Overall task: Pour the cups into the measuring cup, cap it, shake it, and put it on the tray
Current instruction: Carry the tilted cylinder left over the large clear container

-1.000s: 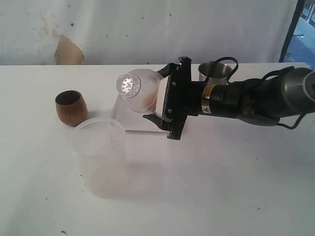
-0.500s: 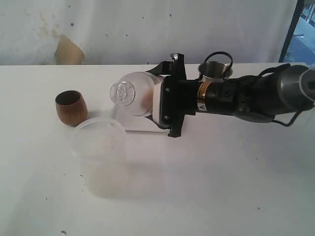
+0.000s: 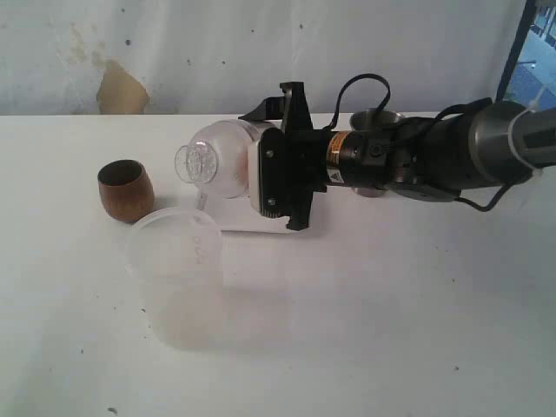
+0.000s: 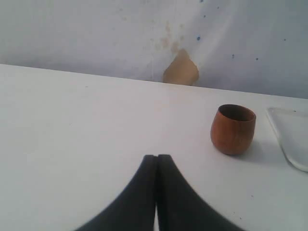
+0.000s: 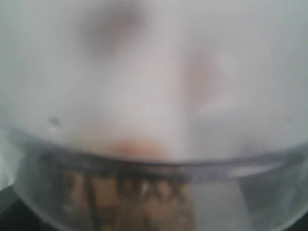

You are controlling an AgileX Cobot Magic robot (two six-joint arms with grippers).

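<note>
Above the tray (image 3: 233,219), the right gripper (image 3: 261,165) holds a clear, necked vessel on its side, with the open neck pointing away from the arm toward the wooden cup (image 3: 126,189). The fingers are clamped on the clear cylinder from opposite sides, so the vessel lies between them and juts out past their tips. The right wrist view shows only its blurred wall, with something brownish low inside.

Judging by the open neck and the sideways, lifted hold, this looks like the pouring step. The next move would call for tipping the vessel further, with its neck angled down toward the measuring cup.

The wooden cup stands beside the tray, the steel tumbler (image 3: 375,117) behind it and partly hidden by the arm, and the frosted measuring cup in front of it. The left gripper (image 4: 156,166) waits well off from the tray, its fingers pressed together on nothing.
</note>
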